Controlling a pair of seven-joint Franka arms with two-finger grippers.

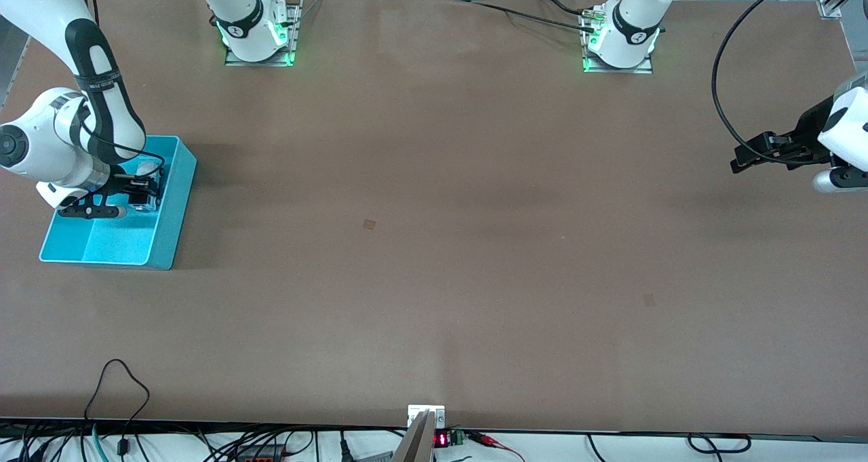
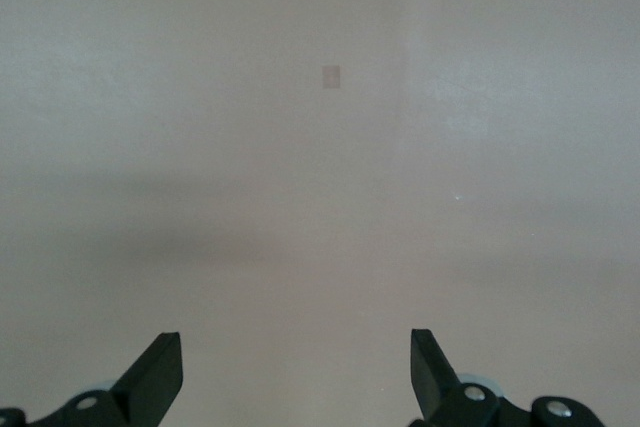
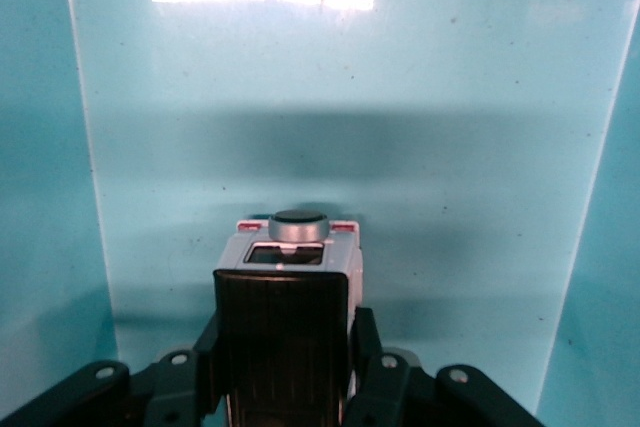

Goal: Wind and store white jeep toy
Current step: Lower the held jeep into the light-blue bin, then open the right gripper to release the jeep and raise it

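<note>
Fingers (image 3: 375,372) of the right gripper (image 3: 285,387) are opening around the white jeep toy (image 3: 288,297), releasing it inside the turquoise bin (image 1: 173,211) at the right arm's end of the counter (image 1: 434,245). Well apart from the bin, the left gripper (image 2: 297,377) waits over the counter, its fingers spread wide and holding nothing.

Robotics lab: two arm bases (image 1: 258,31) bolted to a bare brown desk (image 1: 434,245), aluminium framing (image 1: 837,1) at the corner, loose cables (image 1: 122,394) and electronics along the edge.
</note>
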